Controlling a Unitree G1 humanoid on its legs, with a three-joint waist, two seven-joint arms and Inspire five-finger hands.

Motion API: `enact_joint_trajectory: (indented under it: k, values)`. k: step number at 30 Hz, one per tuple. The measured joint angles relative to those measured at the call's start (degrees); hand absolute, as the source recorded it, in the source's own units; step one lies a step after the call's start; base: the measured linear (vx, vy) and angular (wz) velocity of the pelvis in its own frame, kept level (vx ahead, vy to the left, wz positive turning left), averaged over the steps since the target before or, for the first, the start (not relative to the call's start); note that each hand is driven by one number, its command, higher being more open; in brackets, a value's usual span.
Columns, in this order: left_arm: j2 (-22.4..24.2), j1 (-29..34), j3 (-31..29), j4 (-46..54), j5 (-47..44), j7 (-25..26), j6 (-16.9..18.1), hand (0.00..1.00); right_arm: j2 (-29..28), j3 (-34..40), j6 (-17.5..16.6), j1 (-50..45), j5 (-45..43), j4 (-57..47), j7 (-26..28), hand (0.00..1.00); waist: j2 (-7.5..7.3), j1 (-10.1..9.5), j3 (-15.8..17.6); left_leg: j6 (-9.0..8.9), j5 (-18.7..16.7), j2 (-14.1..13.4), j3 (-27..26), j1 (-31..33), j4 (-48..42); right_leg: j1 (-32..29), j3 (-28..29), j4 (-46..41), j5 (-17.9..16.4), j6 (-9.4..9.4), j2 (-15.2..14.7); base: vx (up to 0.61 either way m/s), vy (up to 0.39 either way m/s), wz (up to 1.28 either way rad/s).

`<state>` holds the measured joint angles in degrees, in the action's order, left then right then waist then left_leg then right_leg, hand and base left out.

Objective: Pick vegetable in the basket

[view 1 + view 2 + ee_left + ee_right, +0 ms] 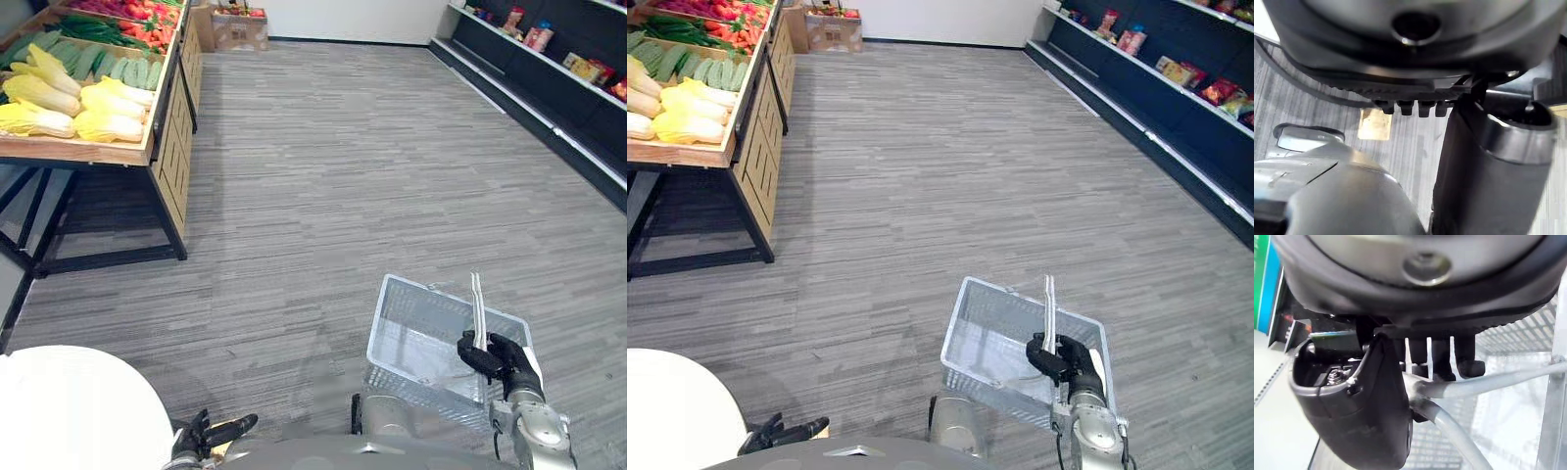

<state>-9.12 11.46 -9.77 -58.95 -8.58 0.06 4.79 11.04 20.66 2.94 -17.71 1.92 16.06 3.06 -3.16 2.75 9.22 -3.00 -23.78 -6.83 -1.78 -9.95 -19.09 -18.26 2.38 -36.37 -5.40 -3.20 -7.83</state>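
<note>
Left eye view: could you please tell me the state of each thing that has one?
Wire basket: handles raised, nothing visible inside.
Right hand: shut on the handles.
Left hand: open, holding nothing.
Vegetable stand: stocked with napa cabbages and cucumbers.

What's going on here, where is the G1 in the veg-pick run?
The robot stands on the shop floor, with the produce stand ahead to its left and out of reach, holding pale cabbages and cucumbers. Its right hand is curled round the raised handles of a wire basket carried low in front of it; the basket looks empty. The left hand is low by the body, fingers relaxed, holding nothing. No vegetable has been picked yet.
</note>
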Motion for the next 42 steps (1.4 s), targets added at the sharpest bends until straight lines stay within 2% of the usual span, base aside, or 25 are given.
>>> enact_joint_trajectory:
  k: [1, 3, 4, 5, 6, 7, 8, 10, 11, 12, 13, 15, 16, 18, 19, 21, 23, 25, 26, 27, 28, 30, 32, 36, 42]
  values:
    - [-0.1, -0.2, 0.0, 0.0, 0.0, 0.1, 0.0, 1.0, 0.0, 0.4, 0.0, 0.0, -0.1, -0.5, 0.0, 0.0, 0.02, 0.13, 0.0, -0.39, 0.2, -0.2, 0.4, -0.2, 0.7, -0.5, 1.2, 3.4, 0.1, -0.18, 0.3, 0.31, -0.207, 0.57]
    - [-0.9, -0.6, 0.1, 0.1, 0.0, 0.4, 0.0, 1.0, 0.0, 1.4, 0.0, 0.2, -0.3, -0.8, -0.1, 0.0, 0.64, 0.95, 0.1, -2.37, 1.2, -2.1, 2.0, -1.6, 4.1, -0.5, 2.3, 18.3, 2.7, -2.29, 1.6, 0.38, -0.289, 0.52]
    - [-1.9, -1.1, 0.0, 0.0, 0.0, 0.6, 0.0, 1.0, 0.2, 1.5, 0.0, 0.2, -0.4, -0.8, -0.1, 0.0, 0.1, 1.15, 0.1, -3.39, 1.6, -2.9, 2.8, -2.9, 6.2, 0.8, 2.0, 23.1, 9.2, -4.3, 1.7, 0.41, -0.346, 0.63]
    - [-1.4, -2.2, 0.0, -0.8, 0.1, 1.0, -0.1, 1.0, 0.8, 2.1, 0.1, 0.7, -0.4, -0.5, -0.3, 0.0, 2.36, 1.81, 1.0, -4.68, 2.0, -4.8, 4.2, -3.9, 7.8, 2.1, -0.5, 23.1, 11.3, -5.08, 2.8, 0.38, -0.329, 0.7]
    - [-1.0, -4.1, 0.5, -0.6, 0.1, 0.5, 0.1, 1.0, 0.9, 2.4, 0.2, 2.2, -0.5, -0.6, -1.0, 0.0, 3.45, 1.81, 1.7, -5.0, 5.2, -5.8, 4.8, -3.4, 9.5, -0.3, -2.1, 18.0, 8.4, -3.47, 3.0, 0.41, -0.408, 0.66]
    - [-0.7, -5.5, 0.7, -0.2, 0.1, 0.7, 0.2, 1.0, 0.9, 2.4, 0.2, 3.1, -0.6, -0.7, -1.1, 0.0, 3.12, 2.26, 1.9, -5.62, 8.0, -5.5, 5.0, -3.8, 11.0, -3.3, -2.4, 10.8, 3.9, -2.39, 2.2, 0.32, -0.346, 0.48]
    - [-0.4, -6.0, 0.8, 0.0, 0.1, 0.8, 0.2, 1.0, 0.9, 2.4, 0.2, 3.4, -0.6, -1.1, -1.1, 0.0, 3.13, 2.29, 1.9, -5.98, 8.8, -5.6, 5.1, -4.5, 11.4, -4.4, -2.8, 7.3, 1.7, -1.91, 2.1, 0.24, -0.31, 0.37]
    - [-0.1, -6.9, 0.9, 0.7, -0.1, 0.9, 0.6, 1.0, 0.7, 2.3, 0.2, 3.5, -0.6, -3.4, -0.9, 0.0, 2.67, 2.51, 1.8, -6.4, 9.0, -6.3, 5.4, -6.6, 11.3, -5.9, -3.9, -1.9, -7.1, -1.16, 2.0, 0.34, -0.373, 0.26]
    - [0.3, -7.0, 0.9, 0.7, -0.3, 1.1, 0.6, 1.0, 0.7, 2.3, 0.1, 4.5, -0.6, -3.6, -0.9, 0.0, 2.72, 3.15, 1.2, -6.76, 8.8, -7.9, 6.5, -5.8, 9.2, -6.3, -5.3, -3.9, -10.3, -0.75, 3.0, 0.36, -0.369, 0.15]
    - [0.4, -7.0, 0.9, 0.7, -0.3, 1.1, 0.6, 1.0, 0.6, 2.3, 0.1, 4.7, -0.6, -3.6, -0.9, 0.0, 3.26, 3.46, 0.7, -6.81, 8.8, -8.7, 7.1, -4.7, 7.2, -6.2, -5.9, -3.8, -10.8, -0.18, 3.6, 0.28, -0.285, 0.15]
    - [0.9, -7.1, 0.8, 0.9, -0.6, 1.0, 0.6, 1.0, 0.6, 2.1, 0.1, 4.9, -0.7, -3.6, -0.9, 0.0, 3.88, 3.77, -0.2, -6.98, 10.5, -10.1, 8.2, 0.6, -1.7, -5.1, -7.2, -2.1, -11.3, 0.77, 5.0, 0.31, -0.281, 0.06]
    - [1.8, -6.9, 0.7, 1.0, -3.0, 1.1, 0.6, 1.0, 0.5, 1.8, 0.1, 4.4, -1.0, -3.6, -0.9, 0.0, 3.2, 3.49, -0.1, -5.18, 21.5, -11.7, 7.9, 8.3, -17.6, 0.1, -8.1, 3.0, -10.6, 3.41, 7.7, 0.3, -0.252, -0.05]
    - [2.1, -6.2, 0.8, 1.0, -3.3, 1.0, 0.6, 1.0, 0.5, 1.8, 0.1, 4.2, -1.2, -3.6, -1.0, 0.0, 2.74, 3.08, 0.1, -5.02, 23.5, -12.4, 7.7, 10.1, -22.2, 2.3, -8.2, 5.0, -10.3, 4.29, 8.4, 0.38, -0.248, -0.31]
    - [2.2, -4.8, 0.8, 2.0, -4.6, 0.8, 0.6, 1.0, 0.5, 1.4, 0.1, 3.3, -2.4, -3.6, -1.5, 0.0, 1.8, 1.32, 0.6, -1.77, 18.2, -13.9, 2.6, 16.0, -39.6, 11.2, -6.4, 12.2, -9.0, 6.62, 11.1, 0.46, -0.258, -0.46]
    - [1.6, -4.7, 0.8, 2.7, -4.9, 0.8, 0.6, 1.0, 0.5, 1.2, 0.1, 3.1, -2.4, -3.6, -1.6, 0.0, 1.05, 0.99, 1.0, -0.26, 16.0, -13.6, 0.2, 17.5, -42.6, 14.5, -5.7, 14.2, -8.9, 6.8, 11.4, 0.39, -0.163, -0.3]
    - [1.3, -4.7, 0.7, 3.7, -4.9, 0.7, 1.5, 1.0, 0.7, 1.1, 0.1, 3.0, -2.4, -3.6, -2.1, 0.0, 0.28, 0.34, 1.4, 1.11, 12.8, -12.0, -3.2, 20.2, -43.6, 19.6, -3.9, 17.6, -8.9, 6.88, 11.4, 0.38, -0.087, -0.29]
    - [1.6, -4.7, 0.7, 4.3, -4.9, 0.5, 1.5, 1.0, 0.9, 1.1, 0.1, 3.4, -2.4, -3.6, -2.4, 0.0, 0.36, 0.02, 1.5, 1.11, 10.0, -8.9, -3.7, 23.7, -40.3, 23.2, -2.3, 20.2, -8.9, 6.92, 11.3, 0.35, 0.033, -0.36]
    - [1.7, -4.8, 0.6, 4.5, -4.8, 0.3, 1.6, 1.0, 0.9, 1.1, 0.1, 3.2, -2.4, -3.6, -2.3, 0.0, 0.39, -1.1, 1.6, 0.45, 7.7, -3.0, -3.8, 27.3, -27.6, 27.2, -0.5, 22.7, -9.4, 6.59, 9.3, 0.38, 0.167, -0.47]
    - [1.7, -4.8, 0.5, 4.5, -4.7, 0.3, 1.6, 1.0, 0.9, 1.1, 0.1, 3.2, -2.6, -3.6, -2.3, 0.0, 0.34, -1.16, 1.6, 0.05, 8.1, -1.4, -3.8, 27.7, -22.3, 28.1, -0.5, 23.0, -9.8, 5.88, 8.5, 0.35, 0.181, -0.41]
    - [1.9, -4.1, 0.4, 4.4, -4.1, 0.3, 1.5, 1.0, 1.7, 1.2, -0.2, 3.0, -3.0, -3.5, -2.2, 0.0, 1.44, -1.1, 1.3, -0.48, 14.4, 0.5, -3.7, 27.3, -8.8, 29.5, -0.4, 23.5, -11.0, 4.4, 8.2, 0.35, 0.195, -0.35]
    - [1.8, -3.6, 0.2, 3.7, -3.6, 0.2, 1.5, 1.0, 1.6, 1.0, -0.4, 3.3, -3.1, -2.2, -2.2, 0.0, 1.28, -1.45, 0.9, 1.17, 20.9, 1.8, -4.0, 26.3, -5.8, 30.8, 0.9, 23.3, -13.1, 3.02, 7.3, 0.36, 0.18, -0.17]
    - [1.2, -4.2, -0.4, 3.0, -2.3, 0.3, 1.5, 1.0, 1.7, 0.7, -0.3, 2.7, -3.1, -1.9, -2.1, 0.0, -0.25, -0.89, 1.2, 2.0, 20.6, 4.1, -3.9, 25.7, -4.6, 30.9, 0.9, 23.5, -12.6, 2.18, 5.2, 0.31, 0.144, 0.14]
    - [1.1, -4.1, -1.9, 2.0, -1.9, 0.4, 1.2, 1.0, 1.8, 0.5, -0.3, 4.2, -2.8, -0.8, -2.0, 0.0, -0.42, -1.46, 1.2, 3.15, 19.5, 4.3, -4.7, 26.1, -5.2, 30.9, 1.8, 24.2, -10.3, -0.06, 4.4, 0.3, 0.162, -0.02]
    - [1.5, -3.4, -2.3, 1.9, -1.2, 0.4, 1.2, 1.0, 1.8, -1.4, -0.4, 5.7, -2.2, 1.5, -1.6, 0.0, -0.36, -2.79, 0.8, 3.5, 18.9, 4.2, -7.6, 22.5, -2.4, 31.3, 5.5, 24.4, -6.8, -1.34, 3.5, 0.16, 0.123, -0.29]
    - [1.8, -2.4, -1.6, 1.9, 0.0, 0.4, 1.2, 1.0, 1.7, -6.0, -0.4, 7.4, -1.9, 4.1, -1.4, 0.0, 0.05, -3.4, -1.3, 4.22, 17.4, 4.5, -12.6, 20.2, 0.5, 27.1, 9.2, 19.2, -6.6, -1.7, 2.0, 0.06, 0.087, -0.45]
